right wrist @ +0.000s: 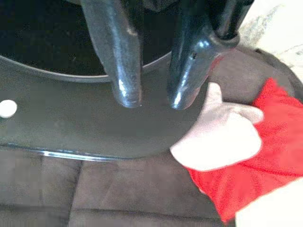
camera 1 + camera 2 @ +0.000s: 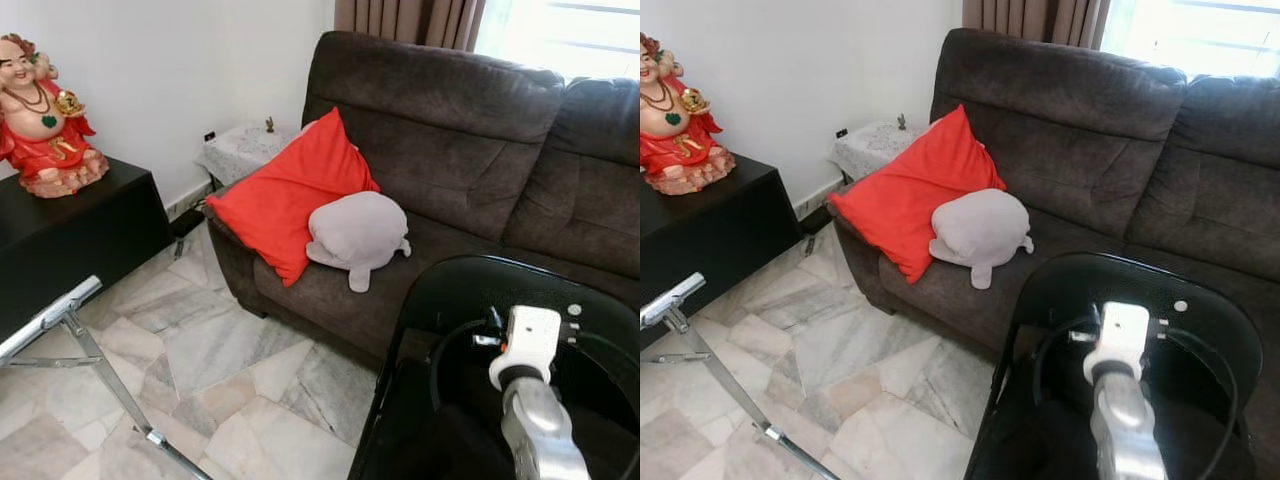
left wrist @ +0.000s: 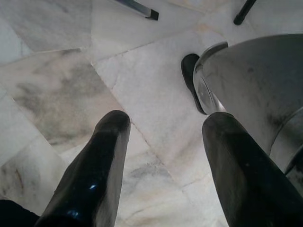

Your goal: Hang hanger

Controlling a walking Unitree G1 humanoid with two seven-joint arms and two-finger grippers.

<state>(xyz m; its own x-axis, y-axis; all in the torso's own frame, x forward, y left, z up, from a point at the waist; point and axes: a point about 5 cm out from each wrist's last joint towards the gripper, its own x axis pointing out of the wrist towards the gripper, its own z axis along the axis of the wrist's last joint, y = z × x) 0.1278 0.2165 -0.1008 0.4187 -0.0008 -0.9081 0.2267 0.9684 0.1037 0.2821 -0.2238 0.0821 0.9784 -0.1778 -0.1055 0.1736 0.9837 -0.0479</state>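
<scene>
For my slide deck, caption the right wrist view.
Right gripper open above a black panel, grey plush and red cushion beyond.

Dark brown sofa [image 2: 450, 150] with a bright red cushion [image 2: 290, 195] and pale grey plush [image 2: 357, 232]. Floor [image 2: 220, 370] is grey-veined marble tile. Red and gold Buddha figurine [image 2: 42, 120] on a black cabinet [image 2: 80, 235].

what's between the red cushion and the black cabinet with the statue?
In the left eye view, bare marble floor separates the red cushion from the black cabinet; farther back, a small lace-covered side table stands by the wall.
</scene>
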